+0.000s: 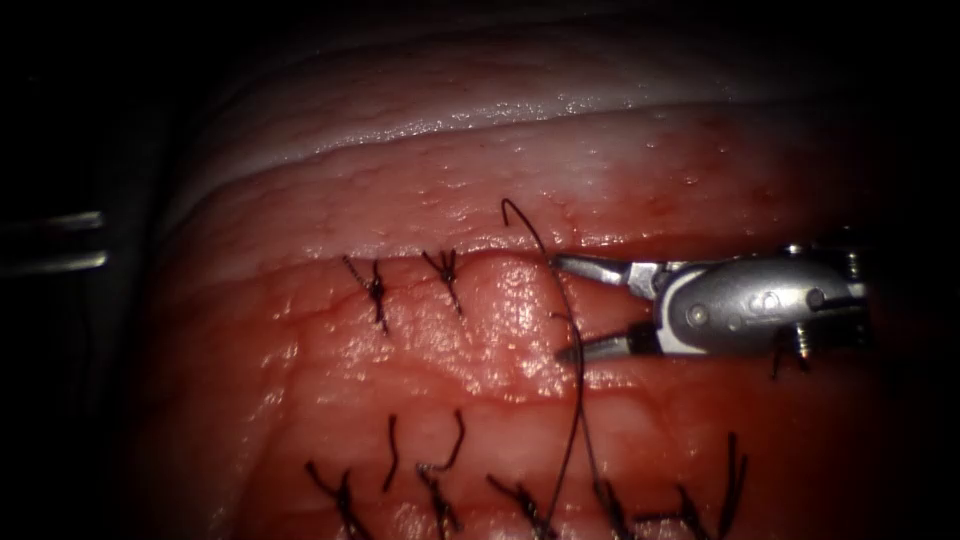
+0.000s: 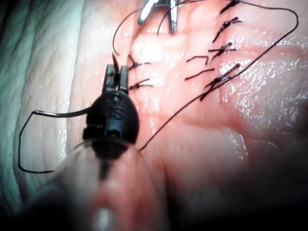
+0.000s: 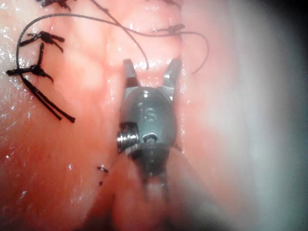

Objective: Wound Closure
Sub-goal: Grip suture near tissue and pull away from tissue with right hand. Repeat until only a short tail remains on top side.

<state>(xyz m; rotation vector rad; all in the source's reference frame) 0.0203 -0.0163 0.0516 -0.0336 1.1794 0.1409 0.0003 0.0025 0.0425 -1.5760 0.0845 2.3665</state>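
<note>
Glistening red tissue (image 1: 420, 340) lies under us: our right tool (image 1: 556, 308) gapes empty astride the thread (image 1: 578, 400), our left tool (image 2: 118, 72) pinches the curved needle (image 2: 62, 113).

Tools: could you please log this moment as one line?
left end effector shut on needle; right end effector open, empty; needle in left end effector's jaws
</note>
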